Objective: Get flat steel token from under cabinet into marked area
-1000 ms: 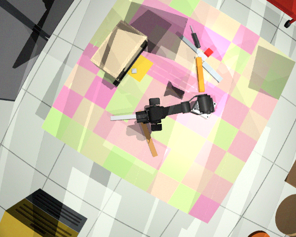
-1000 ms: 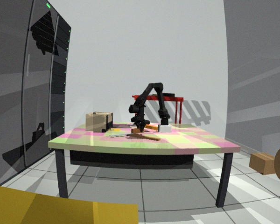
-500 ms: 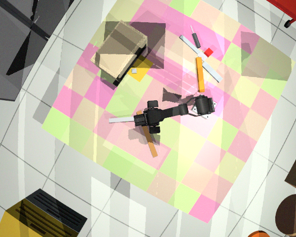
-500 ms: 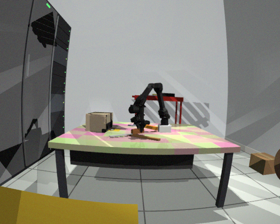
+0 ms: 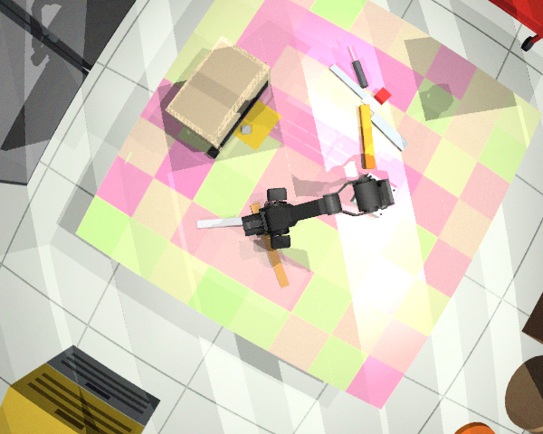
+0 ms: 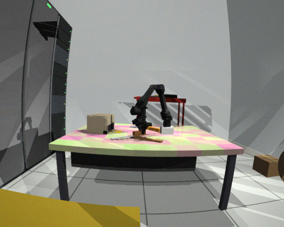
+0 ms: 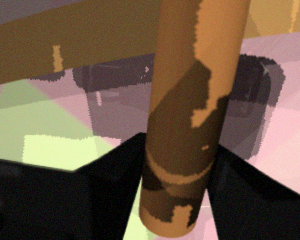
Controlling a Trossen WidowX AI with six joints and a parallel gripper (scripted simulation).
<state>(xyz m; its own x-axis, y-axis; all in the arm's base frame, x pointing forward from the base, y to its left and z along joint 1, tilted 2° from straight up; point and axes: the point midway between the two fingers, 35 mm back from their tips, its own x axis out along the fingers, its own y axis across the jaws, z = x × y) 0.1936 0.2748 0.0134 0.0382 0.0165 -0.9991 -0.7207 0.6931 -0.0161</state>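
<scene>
The small flat grey steel token [image 5: 246, 129] lies on the yellow marked square [image 5: 259, 125] in front of the tan box-shaped cabinet [image 5: 218, 94], close to the cabinet's dark front edge; whether it touches that edge cannot be told from the top view. It looks to be wholly on the yellow, lying flat.

The black parallel-jaw gripper [image 7: 176, 200] is closed about a third of the way, clamped on the round orange-brown handle of a tool with a long pale grey flat blade. In the wrist view the handle runs up between the two dark jaws, gripped near one end, with most of its length beyond them. From above, a separate orange strip slants across the pink-and-green checkered surface [image 5: 370, 298], well apart from the token, and the tool's pale grey flat blade sticks out from the gripper.

As a judgement: the token, being thin steel, is likely stiff, dense for its size and slick on this surface (it should slide readily under a light push, and would be awkward to pinch flat). The tool appears rigid and light; held near its end, its far tip has leverage against the grip, so it may twist if it drags. What seems to remain is setting the tool down away from the token and the cabinet, opening the jaws and withdrawing.
</scene>
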